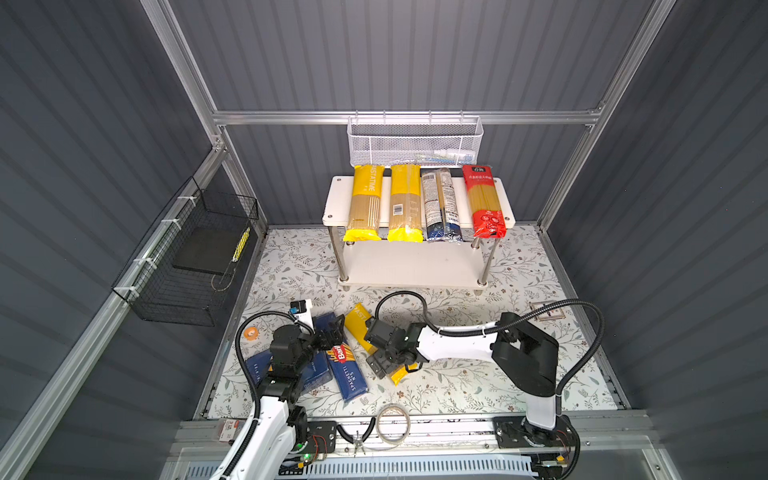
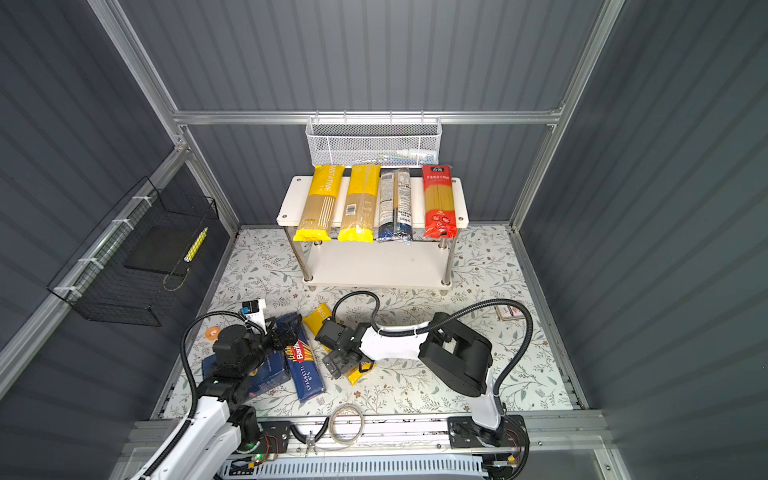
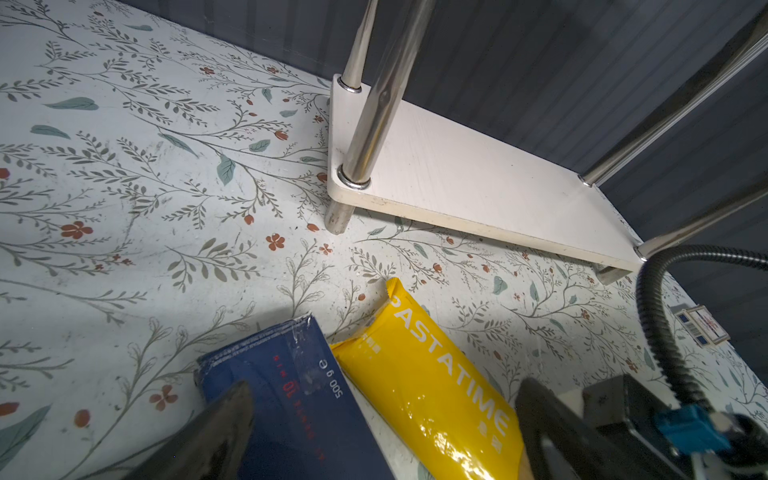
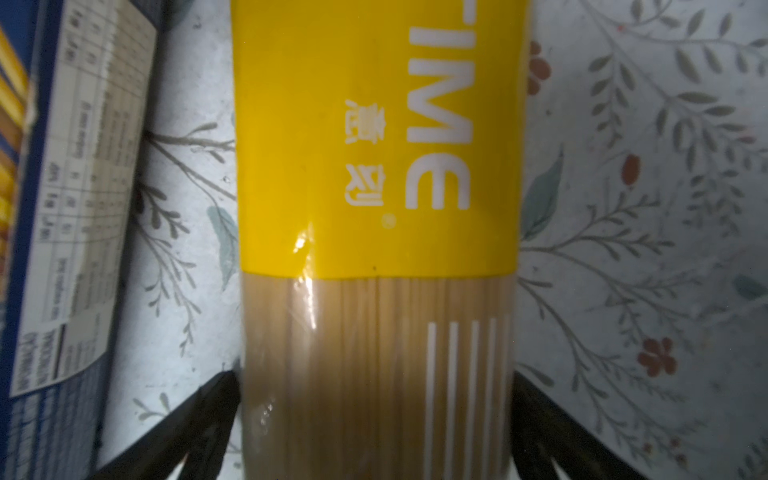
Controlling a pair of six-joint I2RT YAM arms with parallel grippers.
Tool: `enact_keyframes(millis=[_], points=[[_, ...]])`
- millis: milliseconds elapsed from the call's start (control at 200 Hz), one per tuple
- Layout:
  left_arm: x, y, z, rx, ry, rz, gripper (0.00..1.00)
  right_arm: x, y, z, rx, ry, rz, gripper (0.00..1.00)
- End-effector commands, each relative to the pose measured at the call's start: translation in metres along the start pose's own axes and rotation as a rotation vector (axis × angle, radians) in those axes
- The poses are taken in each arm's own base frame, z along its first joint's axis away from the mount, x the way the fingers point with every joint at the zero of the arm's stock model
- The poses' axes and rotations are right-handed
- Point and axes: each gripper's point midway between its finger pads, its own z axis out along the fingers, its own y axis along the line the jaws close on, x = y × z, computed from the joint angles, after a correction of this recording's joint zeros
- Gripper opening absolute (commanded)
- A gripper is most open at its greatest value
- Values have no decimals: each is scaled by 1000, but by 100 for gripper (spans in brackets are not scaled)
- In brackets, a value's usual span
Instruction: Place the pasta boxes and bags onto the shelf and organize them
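The white shelf (image 1: 336, 199) stands at the back, and its lower board (image 3: 478, 183) is bare. Its top board carries two yellow bags (image 1: 365, 203) (image 1: 404, 203), a clear bag with a dark-blue end (image 1: 440, 203) and a red bag (image 1: 484, 203). Another yellow PASTATIME bag (image 1: 358, 322) (image 4: 374, 166) lies on the table. My right gripper (image 1: 388, 368) (image 4: 374, 382) is open and straddles it, one finger at each side. The narrow spaghetti box (image 1: 347, 370) lies beside it, and the wide blue box (image 1: 320, 372) is partly under my left arm. My left gripper (image 1: 332, 330) (image 3: 384, 386) hangs open over the box's end.
A white mesh basket (image 1: 415, 145) hangs on the back rail above the shelf. A black wire basket (image 1: 195, 257) hangs on the left wall. An orange tape roll (image 1: 250, 333), a tape ring (image 1: 392, 424), pliers (image 1: 357, 436) and a small card (image 1: 548, 311) lie about.
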Motion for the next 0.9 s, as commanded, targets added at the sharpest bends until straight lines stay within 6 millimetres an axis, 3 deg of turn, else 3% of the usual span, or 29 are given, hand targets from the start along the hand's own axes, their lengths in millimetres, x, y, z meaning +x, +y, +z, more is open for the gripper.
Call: enact_keyframes(millis=[0, 455, 895], points=[[-5, -5, -2, 22, -23, 2, 100, 38, -14, 18, 54, 117, 0, 99], [-6, -6, -3, 25, -25, 3, 100, 37, -20, 15, 84, 102, 48, 84], [-6, -7, -3, 32, -26, 6, 100, 23, -18, 6, 60, 17, 122, 69]])
